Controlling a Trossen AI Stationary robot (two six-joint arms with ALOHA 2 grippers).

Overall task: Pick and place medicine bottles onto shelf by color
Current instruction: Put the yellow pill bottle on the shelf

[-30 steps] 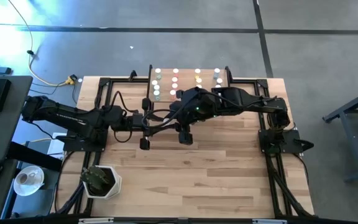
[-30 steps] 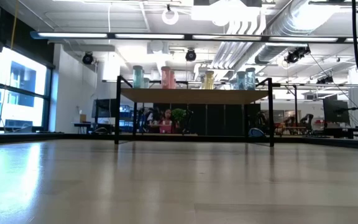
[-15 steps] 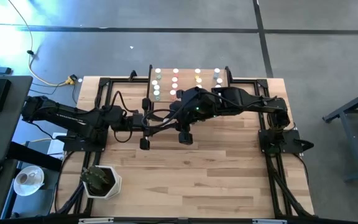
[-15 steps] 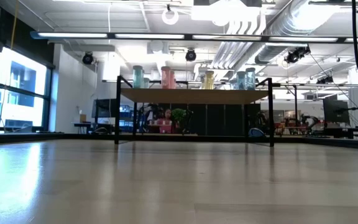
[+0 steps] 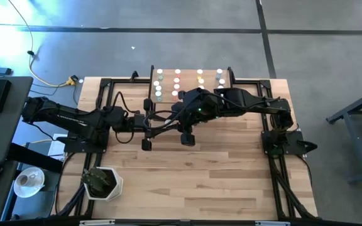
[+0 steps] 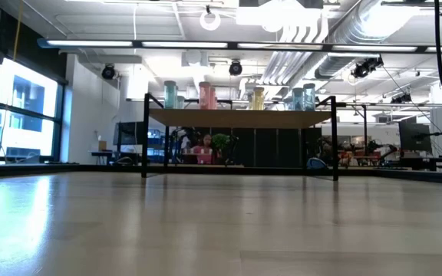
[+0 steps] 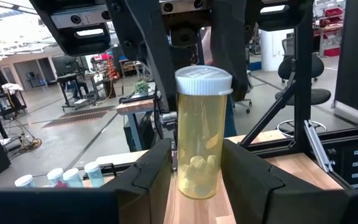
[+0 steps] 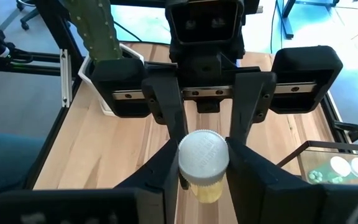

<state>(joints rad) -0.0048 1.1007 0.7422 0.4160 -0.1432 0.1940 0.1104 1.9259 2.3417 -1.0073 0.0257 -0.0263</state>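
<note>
The left gripper (image 7: pixel 199 180) has its two dark fingers (image 7: pixel 156 169) closed against the lower part of a clear yellow-orange plastic medicine bottle with a white ribbed cap (image 7: pixel 202 134). The fingers are apart only by the width of the bottle and press on both of its sides. Pale pills lie inside, at the bottom of the bottle.

The right gripper (image 8: pixel 204 165) faces the left one and is clamped on the same bottle, at the white cap. In the right wrist view the cap sits tight between this gripper's two fingers (image 8: pixel 248 168), and the fingers of the left gripper reach the bottle from the opposite side. So both grippers grip one bottle together, and it hangs in the air above the large light-wood table (image 5: pixel 200 179).

In the high view the two arms meet over the middle of the table, just in front of the small raised light-wood shelf on thin black legs (image 5: pixel 189 74). The held bottle itself is hidden there under the arms.

On the shelf the other small bottles stand upright in four rows by colour: the green row (image 6: pixel 171 94), the pink row (image 6: pixel 207 94), the yellow row (image 6: pixel 258 98) and the blue row (image 6: pixel 303 98).

A white pot with a green cactus (image 5: pixel 102 183) stands at the near left corner of the table, well apart from the grippers.
</note>
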